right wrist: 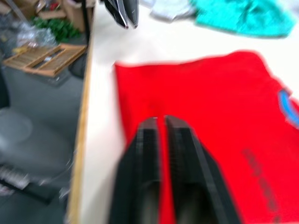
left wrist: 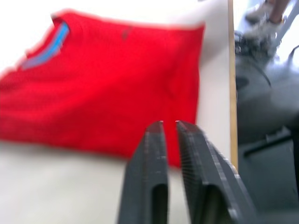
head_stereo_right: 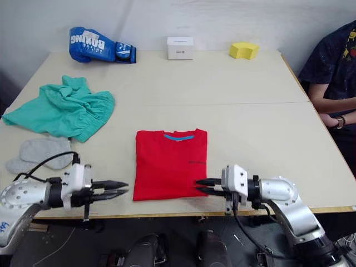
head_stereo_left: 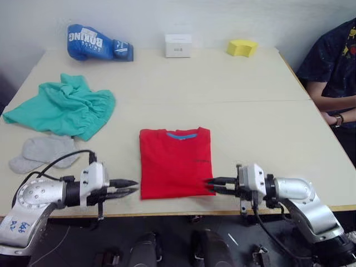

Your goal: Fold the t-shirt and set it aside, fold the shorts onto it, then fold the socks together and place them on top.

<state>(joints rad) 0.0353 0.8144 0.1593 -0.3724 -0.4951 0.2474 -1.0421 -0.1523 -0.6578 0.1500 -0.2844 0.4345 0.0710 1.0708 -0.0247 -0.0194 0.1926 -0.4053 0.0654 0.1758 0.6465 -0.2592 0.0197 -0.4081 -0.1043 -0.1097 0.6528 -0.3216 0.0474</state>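
Note:
The red t-shirt (head_stereo_left: 175, 161) lies folded into a neat rectangle at the middle of the table (head_stereo_left: 250, 122), near the front edge, its blue neckband facing away from me. To the far left the teal shorts (head_stereo_left: 64, 105) sit crumpled, and the grey socks (head_stereo_left: 41, 151) lie just in front of them. My left gripper (head_stereo_left: 132, 186) is shut and empty, a short way left of the shirt's near left corner. My right gripper (head_stereo_left: 210, 185) is also shut, its tips over the shirt's near right corner. The right wrist view shows those fingers (right wrist: 149, 135) close together above the red fabric.
Along the back edge of the table stand a blue boxing glove (head_stereo_left: 97, 43), a small white box (head_stereo_left: 178, 45) and a yellow sponge (head_stereo_left: 242, 47). A person (head_stereo_left: 334, 61) sits at the right side, forearm beyond the table's edge.

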